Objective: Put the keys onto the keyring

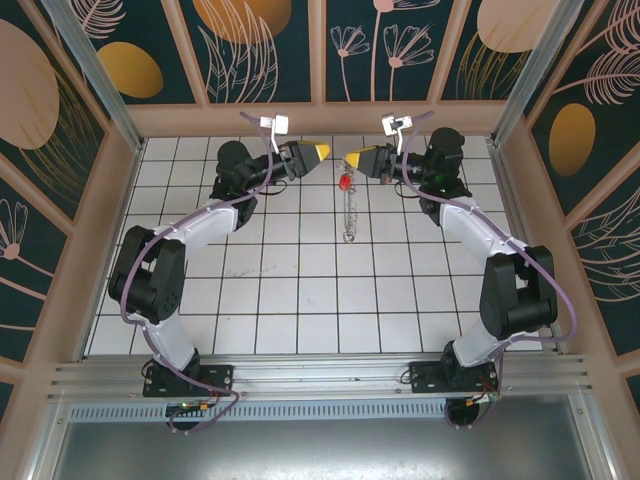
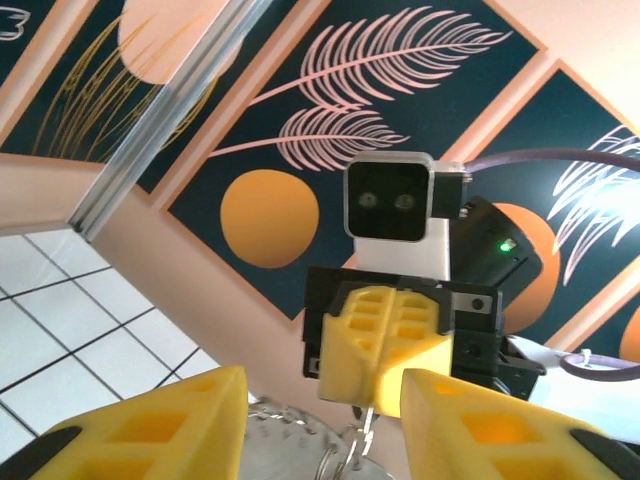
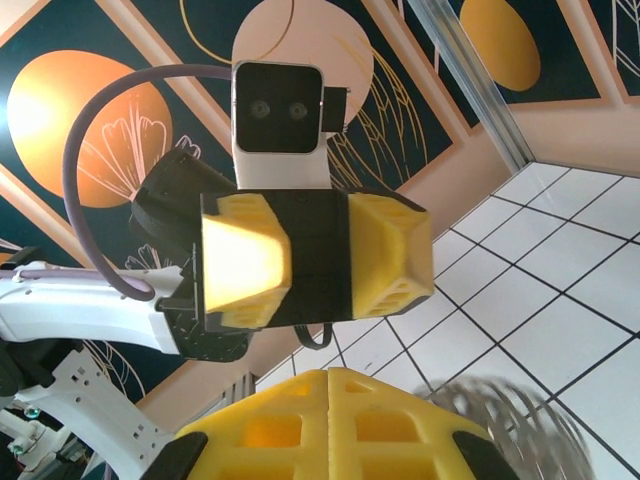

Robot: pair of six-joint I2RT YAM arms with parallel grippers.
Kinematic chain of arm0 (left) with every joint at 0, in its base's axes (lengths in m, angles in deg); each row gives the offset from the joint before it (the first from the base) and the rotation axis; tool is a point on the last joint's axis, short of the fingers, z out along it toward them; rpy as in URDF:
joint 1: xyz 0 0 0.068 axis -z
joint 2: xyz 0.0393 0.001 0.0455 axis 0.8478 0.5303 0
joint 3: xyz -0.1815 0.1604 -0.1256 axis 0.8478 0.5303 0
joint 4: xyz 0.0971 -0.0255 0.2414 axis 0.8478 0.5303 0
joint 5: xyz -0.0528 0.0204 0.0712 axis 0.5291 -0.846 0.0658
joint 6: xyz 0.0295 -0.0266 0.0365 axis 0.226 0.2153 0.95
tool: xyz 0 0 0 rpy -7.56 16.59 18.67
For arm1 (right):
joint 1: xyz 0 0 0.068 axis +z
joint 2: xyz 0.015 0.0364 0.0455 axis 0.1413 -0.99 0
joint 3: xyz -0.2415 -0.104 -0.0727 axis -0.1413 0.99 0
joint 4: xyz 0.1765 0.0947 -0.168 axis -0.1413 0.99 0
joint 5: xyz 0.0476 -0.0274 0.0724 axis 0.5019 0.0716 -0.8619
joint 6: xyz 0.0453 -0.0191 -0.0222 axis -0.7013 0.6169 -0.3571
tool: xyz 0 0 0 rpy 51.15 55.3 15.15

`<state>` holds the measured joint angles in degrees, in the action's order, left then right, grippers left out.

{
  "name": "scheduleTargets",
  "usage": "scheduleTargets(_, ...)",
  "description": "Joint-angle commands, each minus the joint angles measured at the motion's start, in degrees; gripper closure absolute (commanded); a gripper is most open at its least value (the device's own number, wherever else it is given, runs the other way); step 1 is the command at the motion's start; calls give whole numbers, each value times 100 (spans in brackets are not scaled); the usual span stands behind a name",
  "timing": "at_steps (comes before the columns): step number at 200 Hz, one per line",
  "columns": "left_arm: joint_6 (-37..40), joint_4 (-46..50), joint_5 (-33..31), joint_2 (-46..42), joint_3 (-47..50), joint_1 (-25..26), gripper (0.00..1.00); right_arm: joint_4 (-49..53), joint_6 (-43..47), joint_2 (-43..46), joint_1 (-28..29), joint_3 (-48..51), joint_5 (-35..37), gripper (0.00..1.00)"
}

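Holding the right pincer [image 1: 348,162] steady is my aim. Its fingers are pressed together, and the ring [image 1: 348,215] seems to hang from them, edge-on to the top camera, over the far middle of the table [image 1: 250,300]. The left pincer [image 1: 325,151], just left of it, stands apart with nothing between its fingers. The red key [image 1: 343,183] sits at the ring's top, just below the right tips; whether it is threaded I cannot tell. I'd back the left away slowly, without brushing the ring.
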<state>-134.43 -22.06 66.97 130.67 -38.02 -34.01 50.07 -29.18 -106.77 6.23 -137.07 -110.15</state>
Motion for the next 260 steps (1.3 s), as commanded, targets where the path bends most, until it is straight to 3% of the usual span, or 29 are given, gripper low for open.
scheduleTargets(1, -429, -659, 310, -184, 16, 11, 61, -217, 85, 105, 21, -80, 111, 100)
scheduleTargets(35, -471, -799, 381, -323, 239, 72, 67, -288, -39, 22, 15, -95, 198, 100)
scheduleTargets(90, -333, -725, 359, -566, 380, 226, 64, -491, -241, -99, 25, -88, 174, 100)
scheduleTargets(260, 353, 11, 258, -71, 128, 269, 62, -407, -198, -72, 163, -176, 33, 100)
